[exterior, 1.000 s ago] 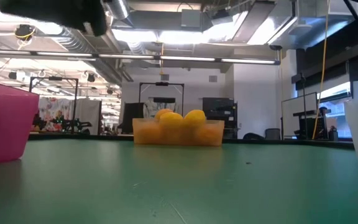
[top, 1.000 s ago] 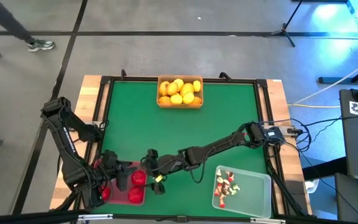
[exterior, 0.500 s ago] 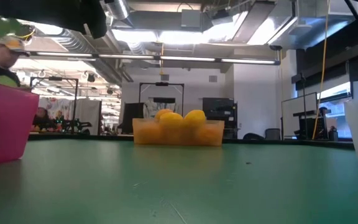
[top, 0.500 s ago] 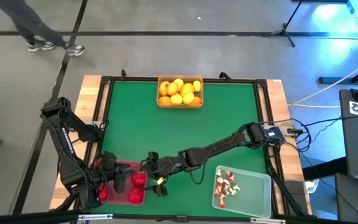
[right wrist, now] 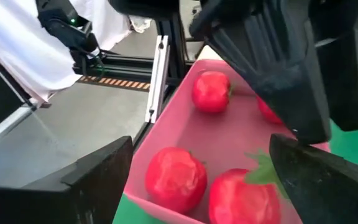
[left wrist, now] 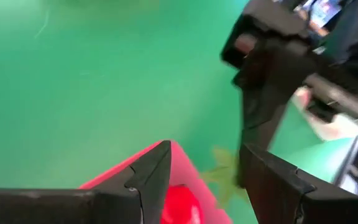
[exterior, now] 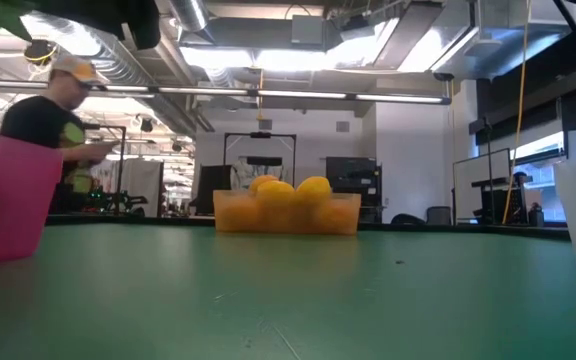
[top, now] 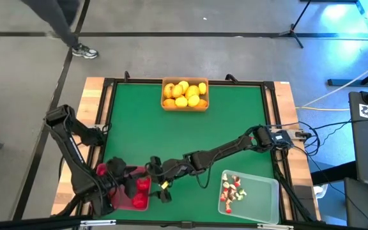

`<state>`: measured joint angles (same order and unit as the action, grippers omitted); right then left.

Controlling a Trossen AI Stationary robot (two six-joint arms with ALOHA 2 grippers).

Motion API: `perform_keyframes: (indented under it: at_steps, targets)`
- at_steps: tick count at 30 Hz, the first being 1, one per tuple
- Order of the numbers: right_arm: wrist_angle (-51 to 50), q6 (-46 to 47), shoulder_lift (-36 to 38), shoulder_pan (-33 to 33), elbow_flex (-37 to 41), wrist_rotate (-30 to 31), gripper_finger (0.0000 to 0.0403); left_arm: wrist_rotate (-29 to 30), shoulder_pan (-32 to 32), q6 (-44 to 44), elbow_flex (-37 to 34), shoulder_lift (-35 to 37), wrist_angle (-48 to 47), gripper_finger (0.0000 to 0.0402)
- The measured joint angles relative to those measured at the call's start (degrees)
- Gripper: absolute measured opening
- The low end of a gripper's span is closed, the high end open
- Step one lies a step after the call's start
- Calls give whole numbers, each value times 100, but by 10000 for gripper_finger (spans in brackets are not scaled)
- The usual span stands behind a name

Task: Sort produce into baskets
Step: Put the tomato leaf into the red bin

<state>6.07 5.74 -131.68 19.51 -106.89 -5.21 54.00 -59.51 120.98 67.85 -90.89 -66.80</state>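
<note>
The red basket (top: 121,191) stands at the table's near left and holds four red round fruits (right wrist: 211,91). My left gripper (top: 130,185) hangs over it, part open and empty. Just right of the basket stands my right gripper (top: 160,186), open, its fingers (right wrist: 98,180) pointing at the basket with green leaves at one fingertip. Yellow and orange fruits fill the orange basket (top: 185,106) at the far edge. The clear basket (top: 260,201) at the near right holds several whitish-and-red bits. My left gripper holds nothing between its two fingers, which slant down from the table's left side.
A person (top: 62,19) walks on the floor beyond the table's far left corner and shows behind the red basket (exterior: 3,200) in the low view. The green mat (top: 184,137) lies bare between the baskets. Cables (top: 299,134) lie at the right edge.
My left gripper has sunk a little toward the red basket and rolled slightly, still part open and empty, and green leaves have come into the low view's top left. The person has walked on behind the table.
</note>
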Motion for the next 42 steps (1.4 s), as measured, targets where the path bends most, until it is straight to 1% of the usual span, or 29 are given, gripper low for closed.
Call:
perform_keyframes:
  at_steps: [3,9,11,16,20,26,29,30,31,34,35,39,41,42]
  targets:
    - [68,0,0,0,0,-31,374,-135,-10,40,-2,-107,15,185]
    - [148,48,2,-57,0,-94,374,-110,-178,56,-2,-116,239,185]
    - [324,62,2,-63,2,-201,374,-94,-245,58,-2,-116,255,185]
    - [740,67,2,-77,4,-188,374,-80,-276,58,-2,-116,273,185]
    - [780,45,2,-105,4,-121,374,-13,-264,51,-2,-116,260,185]
    - [686,-36,-29,-171,0,351,374,126,-329,58,-2,-116,347,185]
    - [557,57,-54,-200,0,261,374,190,-358,62,-2,-116,349,185]
    - [568,69,-76,-198,-3,217,374,58,-361,74,-2,-116,305,185]
    - [525,70,-86,-197,-4,167,374,-211,-359,127,-2,-116,239,185]
    - [413,73,-103,-197,0,106,374,-1334,-363,308,-2,-116,-47,185]
    - [401,74,-103,-197,0,106,374,-1626,-363,341,-2,-116,-148,185]
    - [214,75,-103,-197,0,162,374,-2452,-348,418,-2,-116,-579,185]
    - [101,87,-103,-197,0,324,374,-3069,-294,446,-2,-116,-734,185]
    - [21,118,-103,-197,0,412,374,-3145,-277,457,-2,-116,-716,185]
